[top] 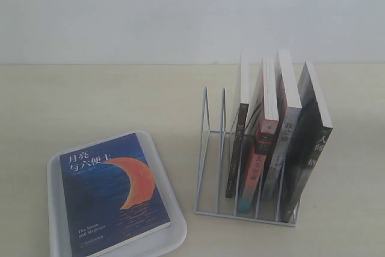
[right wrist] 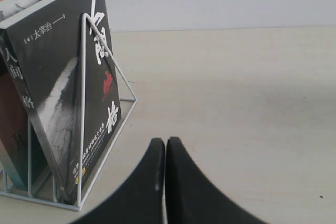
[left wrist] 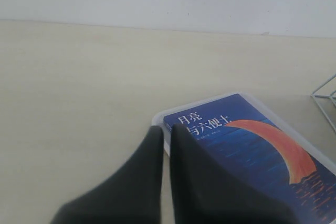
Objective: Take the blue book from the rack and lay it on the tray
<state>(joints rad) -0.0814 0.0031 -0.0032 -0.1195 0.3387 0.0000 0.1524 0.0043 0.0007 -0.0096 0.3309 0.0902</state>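
The blue book, with its orange crescent moon and white title, lies flat and face up on the white tray at the front left of the table. The left wrist view shows the same blue book on the tray, with my left gripper shut and empty over the tray's corner. The white wire rack stands to the right and holds several upright books. My right gripper is shut and empty over bare table beside the rack. Neither arm shows in the exterior view.
The rack's leftmost slot holds no book. A black-covered book stands in its rightmost slot, a dark brown-spined one in the leftmost filled slot. The black-covered book leans on the end rod. A pale wall closes the table's far side.
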